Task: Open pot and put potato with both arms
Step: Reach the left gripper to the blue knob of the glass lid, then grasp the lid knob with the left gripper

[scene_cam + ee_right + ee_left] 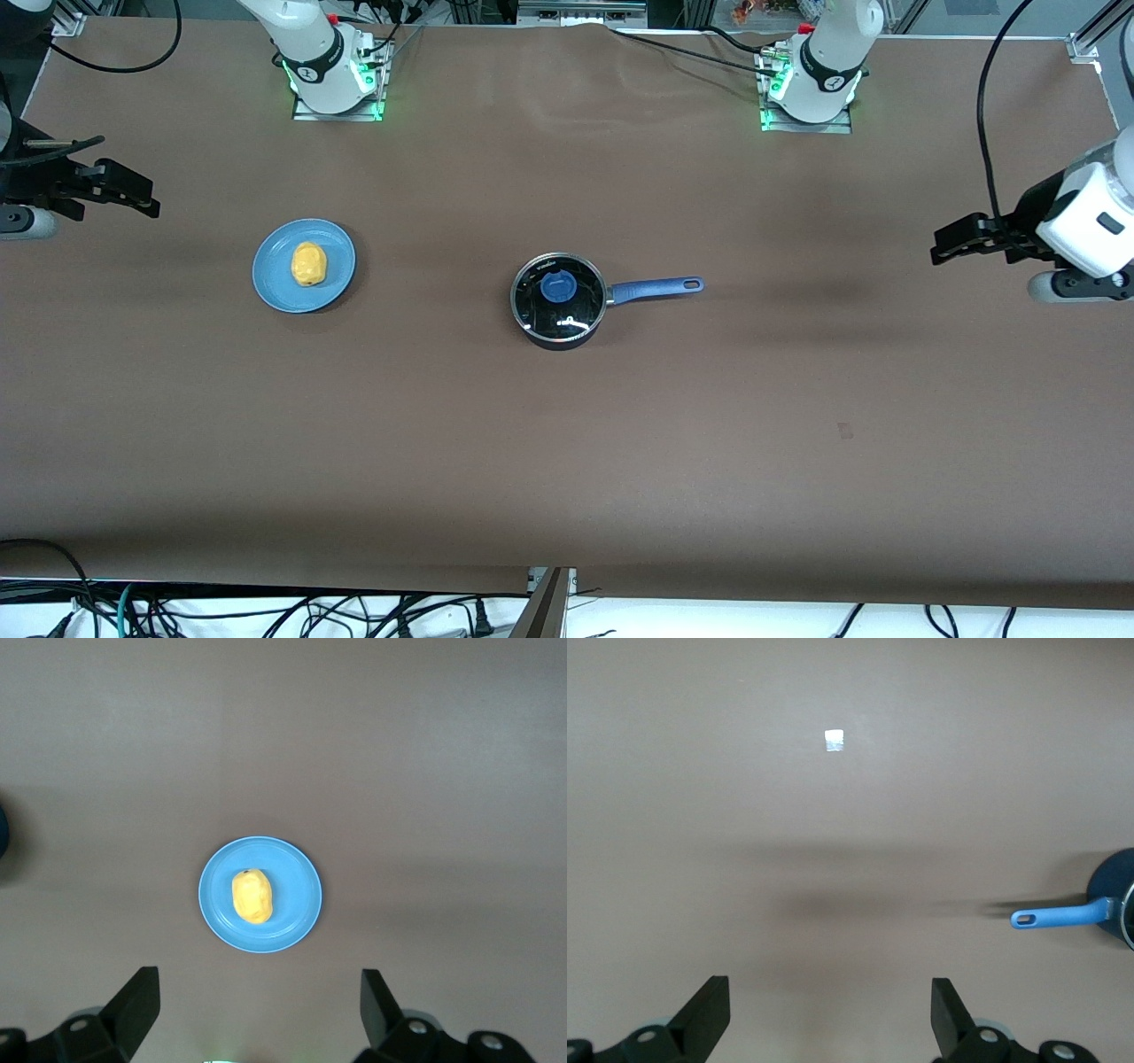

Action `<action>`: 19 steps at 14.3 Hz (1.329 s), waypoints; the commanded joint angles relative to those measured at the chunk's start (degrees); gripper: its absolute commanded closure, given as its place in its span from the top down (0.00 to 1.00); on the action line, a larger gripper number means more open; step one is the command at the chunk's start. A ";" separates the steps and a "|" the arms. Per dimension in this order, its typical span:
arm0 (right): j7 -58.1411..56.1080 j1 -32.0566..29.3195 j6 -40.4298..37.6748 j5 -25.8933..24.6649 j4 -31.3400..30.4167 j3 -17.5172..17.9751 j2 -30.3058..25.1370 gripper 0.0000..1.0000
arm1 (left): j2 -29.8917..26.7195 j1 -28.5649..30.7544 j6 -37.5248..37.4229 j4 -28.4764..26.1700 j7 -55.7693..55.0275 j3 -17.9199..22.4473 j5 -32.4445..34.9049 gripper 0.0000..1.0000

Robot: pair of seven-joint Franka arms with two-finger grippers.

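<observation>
The black pot (560, 306) stands mid-table with its glass lid and blue knob (558, 288) on, its blue handle (656, 288) pointing toward the left arm's end. The yellow potato (309, 264) lies on a blue plate (275, 285) toward the right arm's end. My left gripper (950, 243) hangs open and empty over the table's left-arm end; its wrist view (830, 1010) shows the pot's handle (1059, 918). My right gripper (133, 190) hangs open and empty over the right-arm end; its wrist view (257, 1005) shows the potato (252, 896) on the plate (294, 877).
The brown table (567, 461) carries a small pale tape square (834, 740), which shows faintly in the front view (844, 431). Cables run along the table's edges and by the arm bases.
</observation>
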 commanded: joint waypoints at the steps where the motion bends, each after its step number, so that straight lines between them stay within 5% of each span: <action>1: 0.54 -1.06 -0.57 -0.01 -0.33 0.95 -0.51 1.00 | 1.62 -3.67 -0.88 0.85 -6.72 -0.16 -3.32 1.00; 5: 0.54 -1.06 -0.74 -0.01 -0.33 0.95 -0.51 1.00 | 6.35 -15.95 5.34 2.60 -26.40 -0.16 -3.94 1.00; 10: 0.54 -1.06 -0.74 0.08 -0.33 0.95 -0.51 1.00 | 17.51 -31.25 22.29 4.80 -50.24 0.28 -2.98 1.00; 15: 0.54 -1.06 -0.74 -0.01 -0.33 0.95 -0.51 1.00 | 28.59 -42.78 27.24 10.86 -59.23 1.34 5.37 1.00; 19: 0.54 -1.06 -0.74 0.08 -0.33 0.95 -0.51 1.00 | 32.64 -46.83 30.66 10.69 -60.55 1.60 9.06 1.00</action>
